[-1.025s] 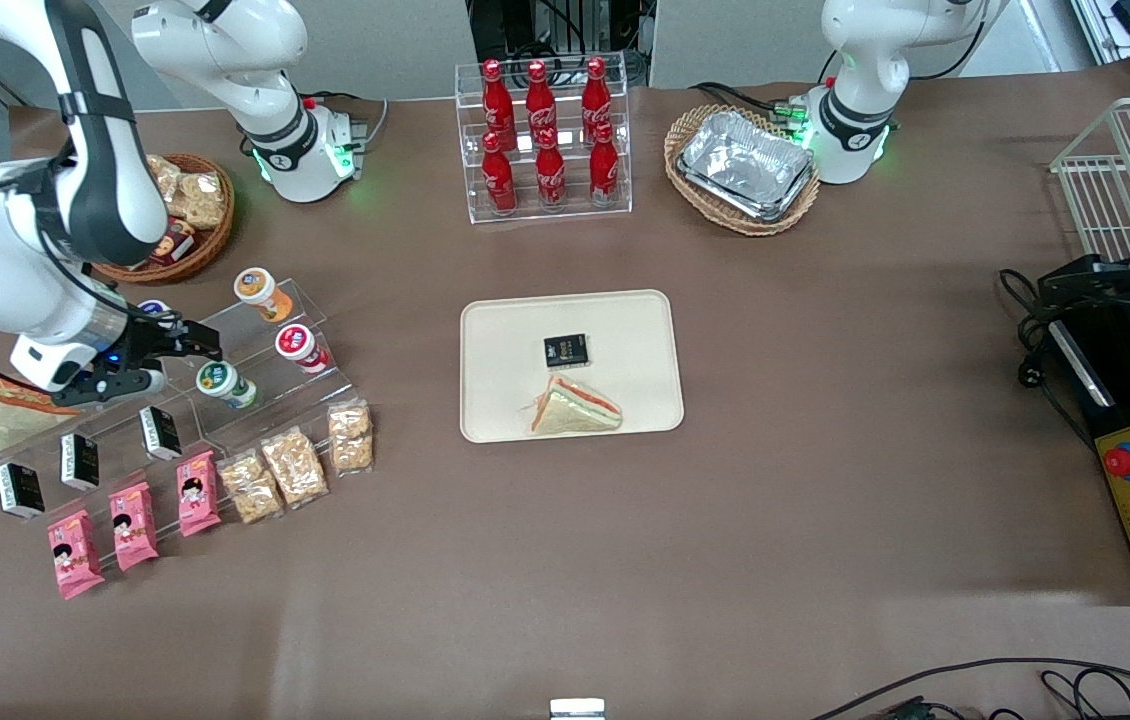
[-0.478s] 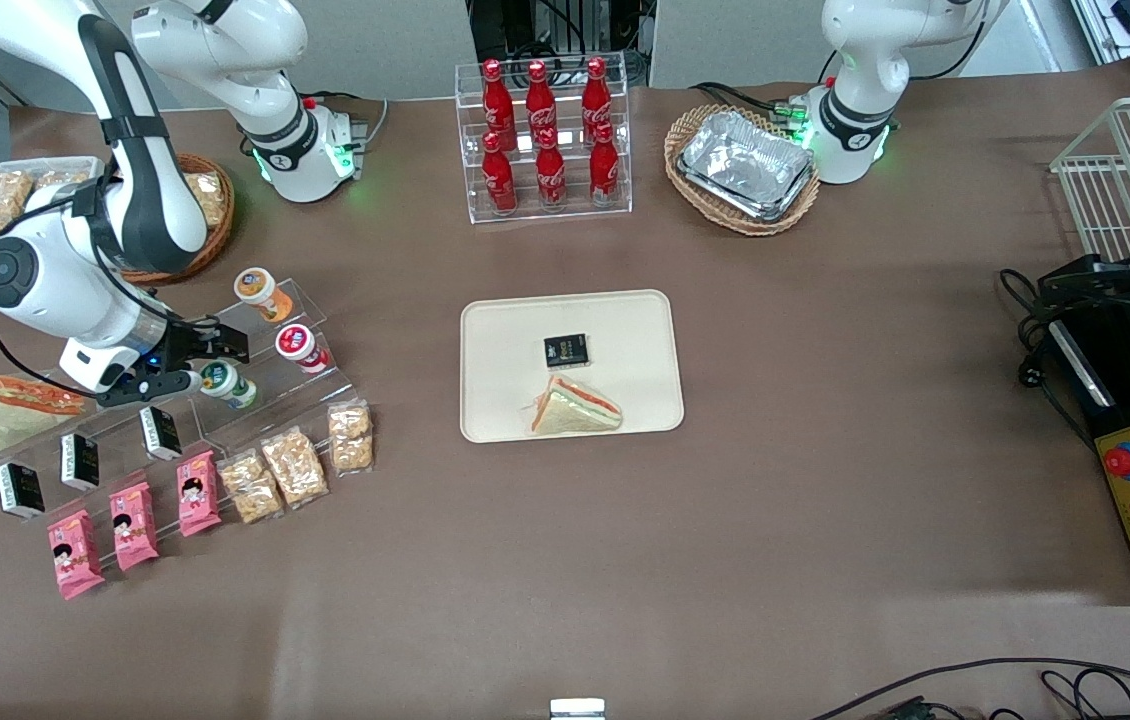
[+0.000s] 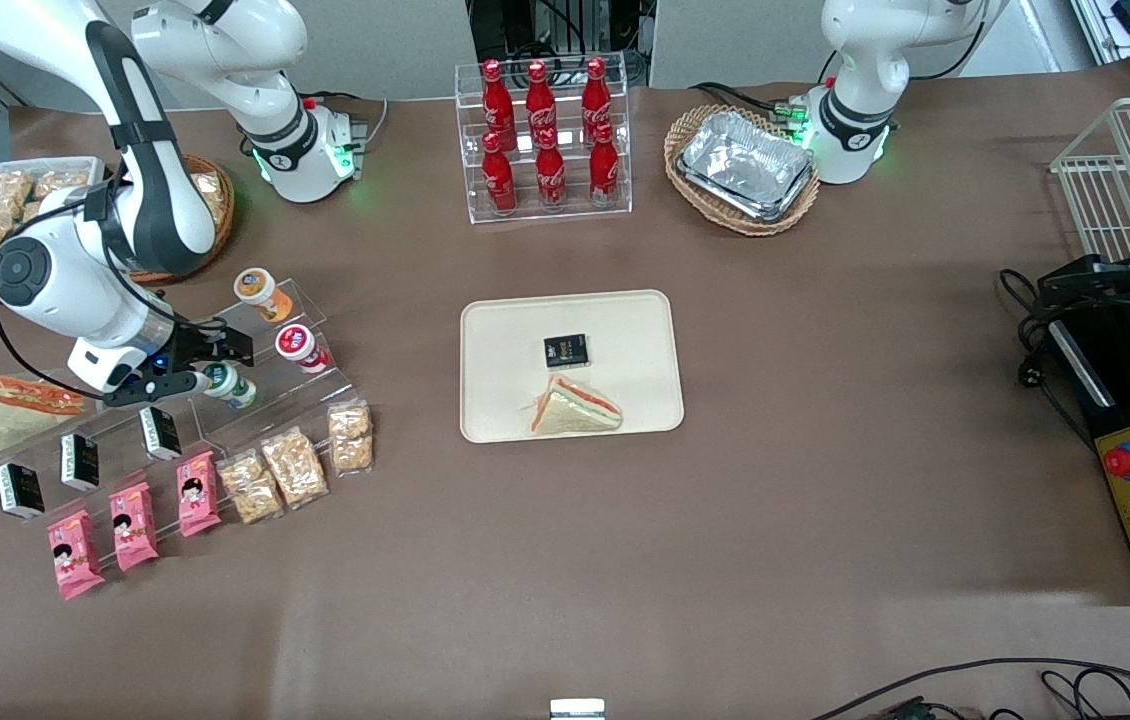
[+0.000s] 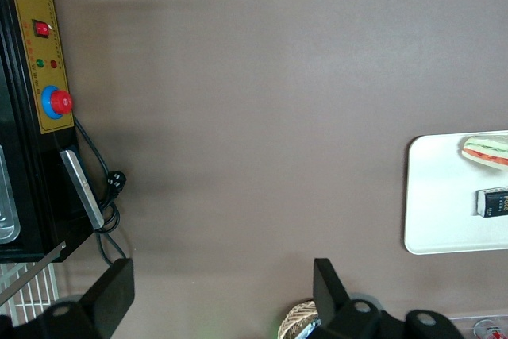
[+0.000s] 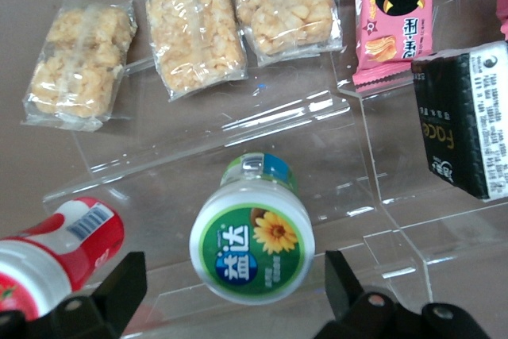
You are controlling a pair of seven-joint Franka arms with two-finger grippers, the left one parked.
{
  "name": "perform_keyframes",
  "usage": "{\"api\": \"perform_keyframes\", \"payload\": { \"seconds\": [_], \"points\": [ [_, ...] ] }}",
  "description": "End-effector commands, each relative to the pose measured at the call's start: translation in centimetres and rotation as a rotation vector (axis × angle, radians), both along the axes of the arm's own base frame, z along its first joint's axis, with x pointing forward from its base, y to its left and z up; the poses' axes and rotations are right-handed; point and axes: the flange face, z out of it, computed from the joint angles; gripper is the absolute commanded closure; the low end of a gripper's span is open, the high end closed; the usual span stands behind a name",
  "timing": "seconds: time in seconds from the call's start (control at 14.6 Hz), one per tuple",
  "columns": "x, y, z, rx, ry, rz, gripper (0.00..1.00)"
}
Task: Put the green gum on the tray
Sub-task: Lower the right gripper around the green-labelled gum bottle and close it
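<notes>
The green gum (image 3: 230, 388) lies tilted on the clear stepped display rack (image 3: 255, 400) at the working arm's end of the table. Its green lid with a sunflower faces the right wrist camera (image 5: 252, 242). My right gripper (image 3: 222, 365) is open, with one finger on each side of the bottle's lid (image 5: 230, 295), not touching it. The cream tray (image 3: 625, 330) sits at the table's middle, holding a sandwich (image 3: 575, 408) and a small black box (image 3: 566, 350). The tray's edge also shows in the left wrist view (image 4: 444, 196).
A red-lidded bottle (image 3: 301, 346) and an orange-lidded one (image 3: 257, 290) lie on the same rack, the red one close beside the gum (image 5: 55, 252). Black boxes (image 5: 464, 121), pink snack packs (image 3: 130, 520) and cracker bags (image 5: 190, 25) line the lower steps. A wrapped sandwich (image 3: 20, 408) lies nearby.
My right arm has swung in toward the rack and the open gripper has closed the distance to the green gum, now straddling its lid. The gum has not moved.
</notes>
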Motion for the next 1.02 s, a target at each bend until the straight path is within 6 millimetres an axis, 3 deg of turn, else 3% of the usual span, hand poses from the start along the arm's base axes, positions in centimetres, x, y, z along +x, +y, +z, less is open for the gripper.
{"api": "perform_keyframes", "payload": {
  "seconds": [0.0,0.41,0.68,0.96],
  "points": [
    [0.34,0.09,-0.61,0.007,-0.028,-0.007,0.0],
    [0.75,0.41,-1.09,-0.002,-0.048,0.005,0.01],
    [0.71,0.41,-1.3,-0.002,-0.045,0.005,0.07],
    [0.7,0.41,-1.45,-0.003,-0.042,0.008,0.31]
  ]
}}
